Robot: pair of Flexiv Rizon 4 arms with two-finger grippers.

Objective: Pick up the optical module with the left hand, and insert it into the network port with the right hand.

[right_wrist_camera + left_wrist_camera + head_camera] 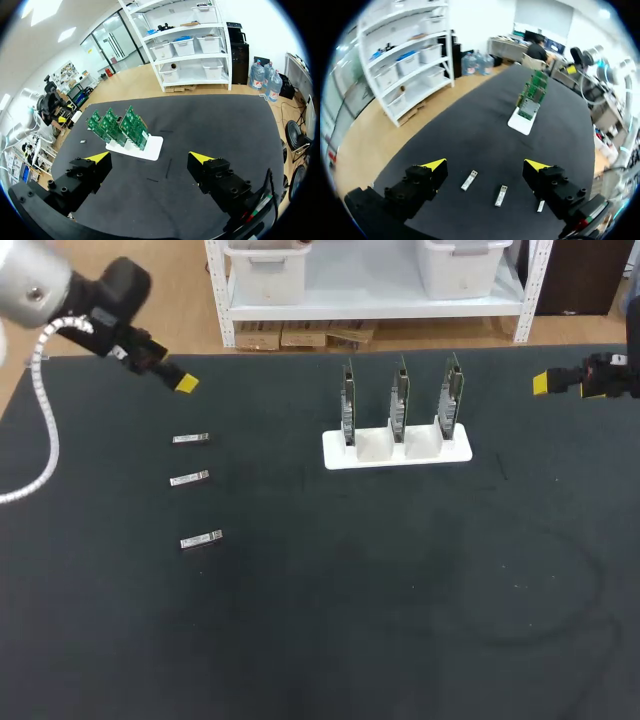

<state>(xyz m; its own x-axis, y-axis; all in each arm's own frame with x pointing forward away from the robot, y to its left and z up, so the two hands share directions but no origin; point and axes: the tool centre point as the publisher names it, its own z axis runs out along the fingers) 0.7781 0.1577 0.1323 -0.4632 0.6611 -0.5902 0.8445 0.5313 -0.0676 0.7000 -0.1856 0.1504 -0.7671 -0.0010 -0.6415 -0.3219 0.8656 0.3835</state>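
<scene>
Three small silver optical modules lie in a column at the table's left: the far one (190, 439), the middle one (189, 478) and the near one (201, 539). A white stand (366, 457) past the table's middle holds three upright green network cards (399, 398). My left gripper (185, 383) hangs above the far left corner, open and holding nothing. In the left wrist view the modules (469, 180) (501, 195) (540, 205) lie below its spread fingers (485, 167). My right gripper (541, 383) hovers at the far right, open and holding nothing (149, 159), with the cards (122, 127) ahead of it.
The black table mat (400, 600) spreads wide in front of the stand and to its right. The table's far edge runs just behind both grippers.
</scene>
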